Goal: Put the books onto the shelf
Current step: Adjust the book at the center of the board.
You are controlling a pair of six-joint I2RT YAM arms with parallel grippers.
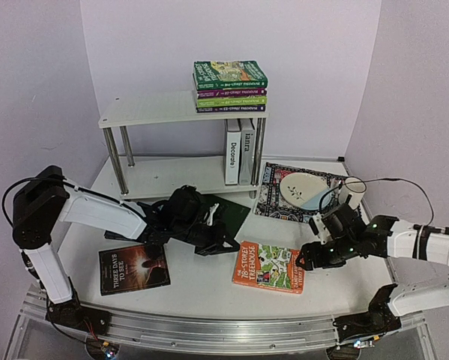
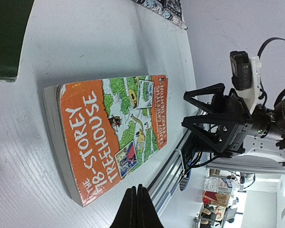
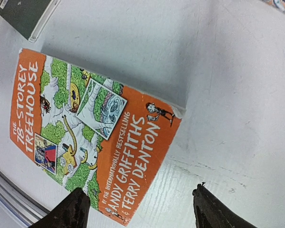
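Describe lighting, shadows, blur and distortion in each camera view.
Top external: soft even light, faint shadows under the shelf, bottom rail bowed by the lens. Left wrist: orange book sharp, the room behind bright and blurry. Right wrist: cover text crisp, soft shadow beside the book, right gripper dark at the bottom edge.

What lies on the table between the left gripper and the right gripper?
The orange Treehouse book lies flat between the left gripper and the right gripper, as the top external view shows.
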